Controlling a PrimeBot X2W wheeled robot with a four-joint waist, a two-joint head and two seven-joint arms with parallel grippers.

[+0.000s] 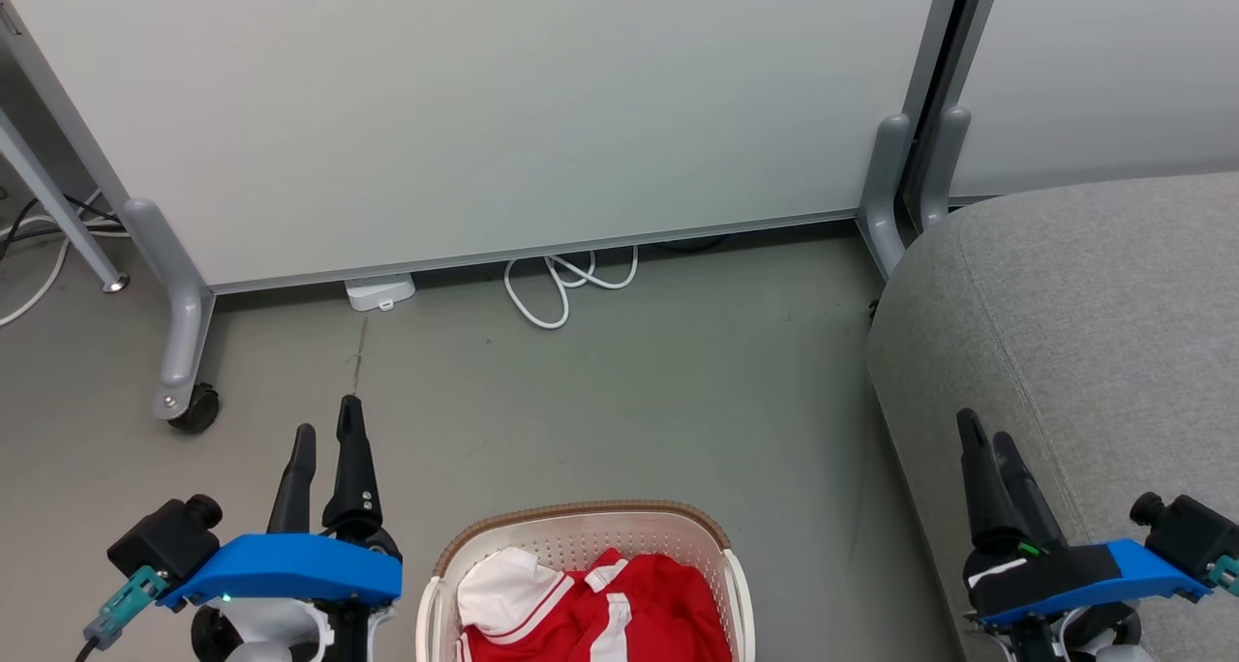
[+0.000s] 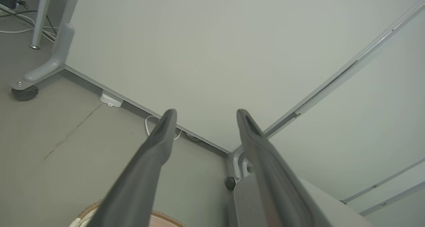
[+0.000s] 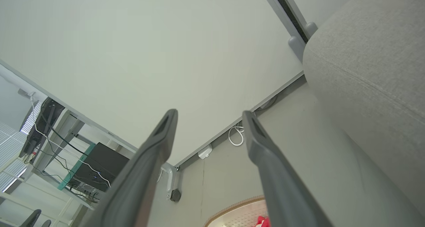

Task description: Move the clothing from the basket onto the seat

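Grey floor beside seat, red clothing heaped in basket, left hand and right hand both spread, empty; risk of snagged fabric hauling basket up too.

No writing, brand, number or sign can be read. The white box on the floor has a small mark on its front, too small to make out.
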